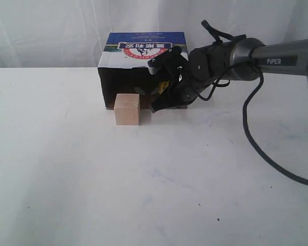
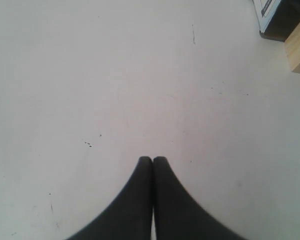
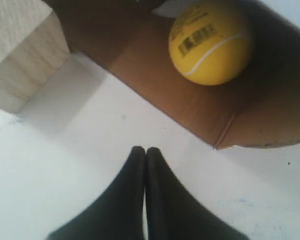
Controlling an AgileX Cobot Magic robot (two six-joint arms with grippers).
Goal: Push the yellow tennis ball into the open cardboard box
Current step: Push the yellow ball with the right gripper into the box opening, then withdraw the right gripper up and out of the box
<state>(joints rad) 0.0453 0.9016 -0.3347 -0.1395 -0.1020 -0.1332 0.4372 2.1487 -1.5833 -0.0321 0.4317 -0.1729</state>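
1. The yellow tennis ball (image 3: 210, 42) sits inside the open cardboard box (image 1: 143, 48), on its brown floor.
2. The right claw (image 3: 143, 150) is pinched tight and holds nothing. Its tip is just outside the box mouth, apart from the ball.
3. The wooden cube (image 1: 127, 109) stands by the box mouth.
4. The left claw (image 2: 153, 159) is pinched tight too, empty, over the table (image 2: 90, 75).
5. I think the push is about done. Next, the right claw should back away without bumping the box.

Right arm (image 1: 277, 54): grey tube marked PIPER, black wrist, loose black cable (image 1: 245, 123); fingers (image 3: 130, 200) smooth matte black, apparently rubber.
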